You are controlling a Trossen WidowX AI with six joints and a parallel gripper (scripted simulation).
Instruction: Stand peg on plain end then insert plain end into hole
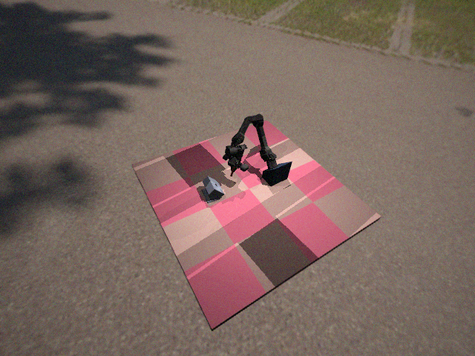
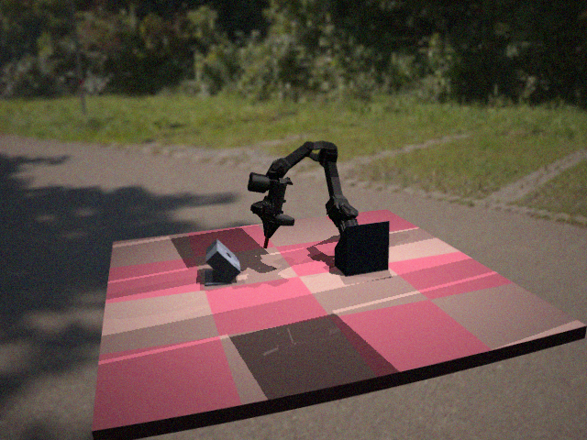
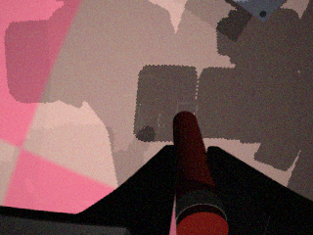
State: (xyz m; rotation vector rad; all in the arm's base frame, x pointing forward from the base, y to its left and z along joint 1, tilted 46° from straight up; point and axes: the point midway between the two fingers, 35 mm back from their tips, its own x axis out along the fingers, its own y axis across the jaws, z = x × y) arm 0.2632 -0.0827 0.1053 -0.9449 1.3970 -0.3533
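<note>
In the top view, the black gripper (image 1: 232, 168) (image 2: 268, 234) (image 3: 191, 156) is clenched on the dark red cylindrical peg (image 1: 231, 173) (image 2: 266, 243) (image 3: 190, 137), which points down, nearly upright, from the fingers. Whether its lower end touches the pink, tan and brown patchwork table (image 1: 291, 237) (image 2: 284, 302) (image 3: 24, 171) cannot be told. The wrist view shows a thin pale ring near the peg's bright red end. The blue-grey sloped block-like panel (image 1: 211, 188) (image 2: 225, 253) (image 3: 256, 6) sits at eight o'clock from the peg in the top and exterior views, apart from it, its hole unfilled. A black flat-faced box (image 1: 277, 174) (image 2: 362, 248) stands at three o'clock, by the arm's foot.
</note>
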